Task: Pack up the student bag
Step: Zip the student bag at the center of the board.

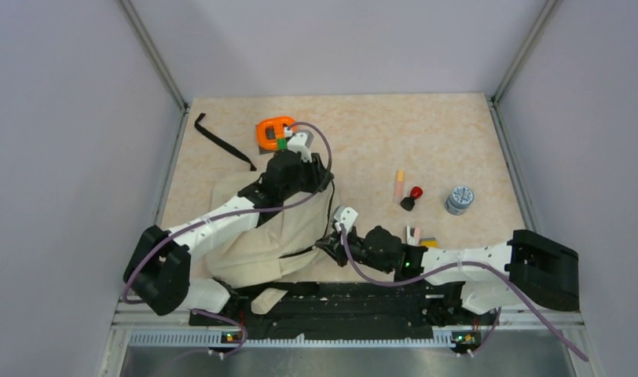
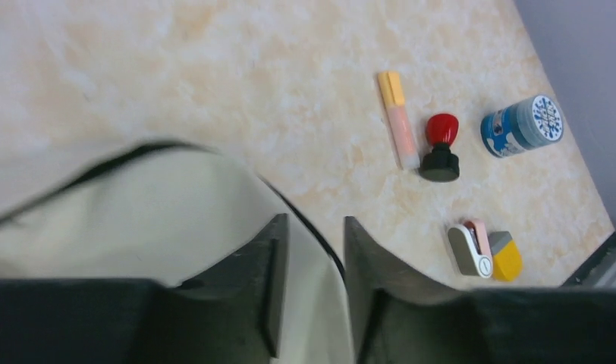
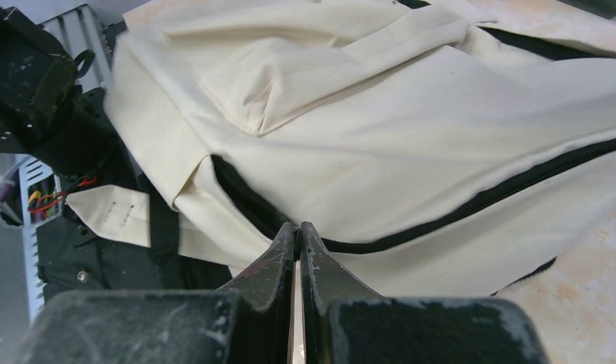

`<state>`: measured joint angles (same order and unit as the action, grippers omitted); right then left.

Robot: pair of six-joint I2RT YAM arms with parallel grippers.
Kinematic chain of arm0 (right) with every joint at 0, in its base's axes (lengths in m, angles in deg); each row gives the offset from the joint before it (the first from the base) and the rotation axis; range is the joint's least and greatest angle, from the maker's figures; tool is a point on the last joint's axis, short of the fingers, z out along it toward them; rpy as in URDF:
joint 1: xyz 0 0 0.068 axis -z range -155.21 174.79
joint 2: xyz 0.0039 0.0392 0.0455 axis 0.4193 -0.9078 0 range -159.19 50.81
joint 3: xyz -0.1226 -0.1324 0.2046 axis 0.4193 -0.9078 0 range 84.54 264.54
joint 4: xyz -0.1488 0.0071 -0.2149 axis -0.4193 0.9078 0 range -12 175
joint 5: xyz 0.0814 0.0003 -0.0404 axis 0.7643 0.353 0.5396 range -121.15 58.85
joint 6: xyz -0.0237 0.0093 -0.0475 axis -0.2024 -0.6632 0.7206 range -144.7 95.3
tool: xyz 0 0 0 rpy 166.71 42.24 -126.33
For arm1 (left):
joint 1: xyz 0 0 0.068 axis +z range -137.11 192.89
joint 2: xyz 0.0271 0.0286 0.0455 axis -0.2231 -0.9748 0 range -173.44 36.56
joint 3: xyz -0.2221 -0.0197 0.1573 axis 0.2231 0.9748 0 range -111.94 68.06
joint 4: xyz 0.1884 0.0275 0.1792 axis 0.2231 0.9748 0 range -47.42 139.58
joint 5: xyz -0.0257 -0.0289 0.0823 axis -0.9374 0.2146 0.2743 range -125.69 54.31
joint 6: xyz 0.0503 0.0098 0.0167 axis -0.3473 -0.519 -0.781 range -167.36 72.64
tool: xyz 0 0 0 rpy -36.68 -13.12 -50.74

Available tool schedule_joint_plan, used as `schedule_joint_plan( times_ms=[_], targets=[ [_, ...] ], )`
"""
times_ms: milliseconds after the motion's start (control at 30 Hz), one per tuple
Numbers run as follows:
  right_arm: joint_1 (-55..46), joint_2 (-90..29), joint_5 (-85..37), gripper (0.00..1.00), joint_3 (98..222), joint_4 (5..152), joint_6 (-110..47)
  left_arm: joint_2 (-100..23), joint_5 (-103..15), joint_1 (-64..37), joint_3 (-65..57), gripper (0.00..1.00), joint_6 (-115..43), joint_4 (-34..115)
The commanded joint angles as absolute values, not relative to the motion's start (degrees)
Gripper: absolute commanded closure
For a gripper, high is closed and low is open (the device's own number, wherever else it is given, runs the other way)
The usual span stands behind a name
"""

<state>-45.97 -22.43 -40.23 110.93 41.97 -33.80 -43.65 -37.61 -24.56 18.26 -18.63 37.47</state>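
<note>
Item: student bag [image 1: 249, 253] — beige, slumped at the near left of the table [image 1: 394, 133]. The left gripper [image 2: 314, 226] is over it, jaws parted, holding nothing. The right gripper [image 3: 299, 227] is clenched on its black zipper edge.

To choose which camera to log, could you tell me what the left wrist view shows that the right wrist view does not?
Only the left wrist: the left gripper, jaws apart, an orange-pink marker, a red-topped stamp, a blue-and-white tin and a small white-and-yellow item. Only the right wrist: the right gripper, shut, seemingly pinching the student bag by a black zipper line. Both: the student bag and the tabletop.
</note>
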Motion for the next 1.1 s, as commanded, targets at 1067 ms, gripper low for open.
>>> schedule_joint_plan(
  times_ms=[1067],
  targets=[
    [-45.3, -19.9, -35.5, 1.00, 109.0, 40.2, -35.3, -30.0, -55.7, -28.7, 26.6, 0.28, -22.0, 60.0]
  ],
)
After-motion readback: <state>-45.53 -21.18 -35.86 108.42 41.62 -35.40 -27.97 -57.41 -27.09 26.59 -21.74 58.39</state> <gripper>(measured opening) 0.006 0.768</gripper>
